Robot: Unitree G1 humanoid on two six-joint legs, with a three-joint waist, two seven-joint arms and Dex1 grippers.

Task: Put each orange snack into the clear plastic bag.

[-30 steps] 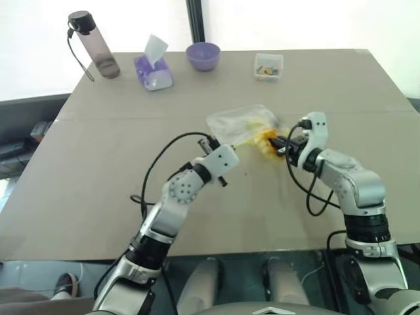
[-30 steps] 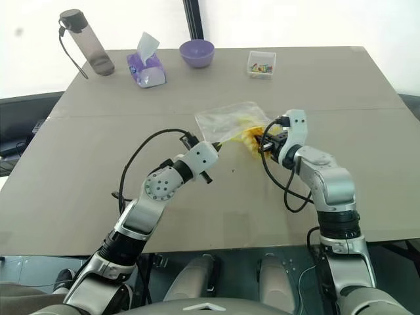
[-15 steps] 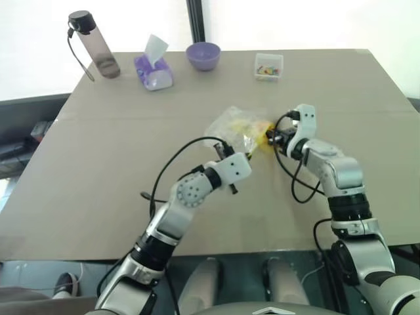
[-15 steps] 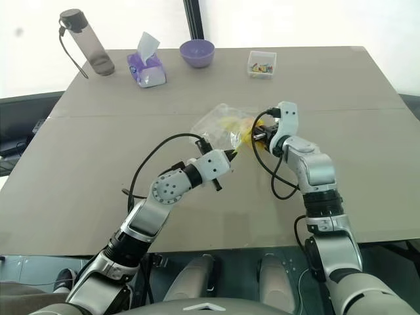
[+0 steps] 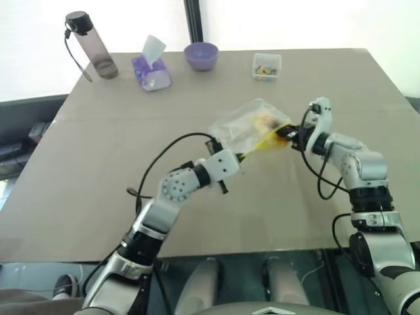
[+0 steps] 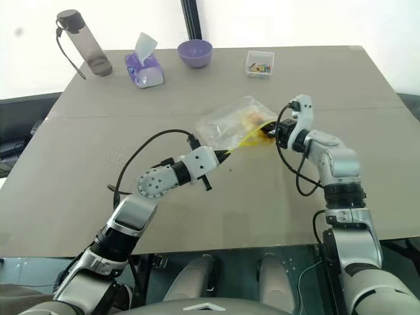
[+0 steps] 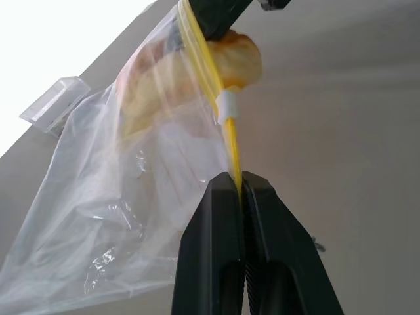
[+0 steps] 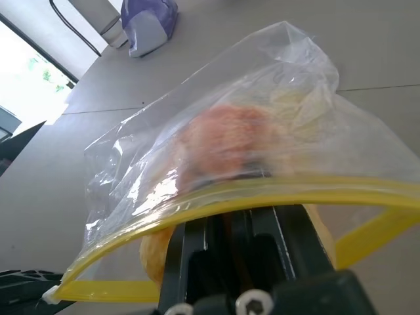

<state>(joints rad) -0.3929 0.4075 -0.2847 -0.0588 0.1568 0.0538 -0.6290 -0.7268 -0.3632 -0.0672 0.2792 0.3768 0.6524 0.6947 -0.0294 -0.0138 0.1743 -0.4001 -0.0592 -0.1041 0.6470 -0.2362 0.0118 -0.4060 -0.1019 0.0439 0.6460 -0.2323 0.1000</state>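
Observation:
The clear plastic bag (image 5: 244,128) hangs just above the tan table (image 5: 98,164), its yellow strip stretched out from my left gripper. My left gripper (image 5: 238,156) is shut on the near end of that strip, seen up close in the left wrist view (image 7: 239,190). My right gripper (image 5: 287,133) is shut on an orange snack, at the bag's mouth. That snack (image 8: 223,141) sits inside, behind the crinkled plastic, held in the right gripper's fingers. From the left wrist the snack (image 7: 239,56) bulges beside the strip.
Along the table's far edge stand a smoky water bottle (image 5: 92,46), a purple tissue pack (image 5: 152,69), a purple bowl (image 5: 201,56) and a small clear box (image 5: 266,65) of colourful bits.
The grippers have drawn apart: the right one swung out to the right, the left one eased back. The yellow strip is now pulled taut and the bag has spread out.

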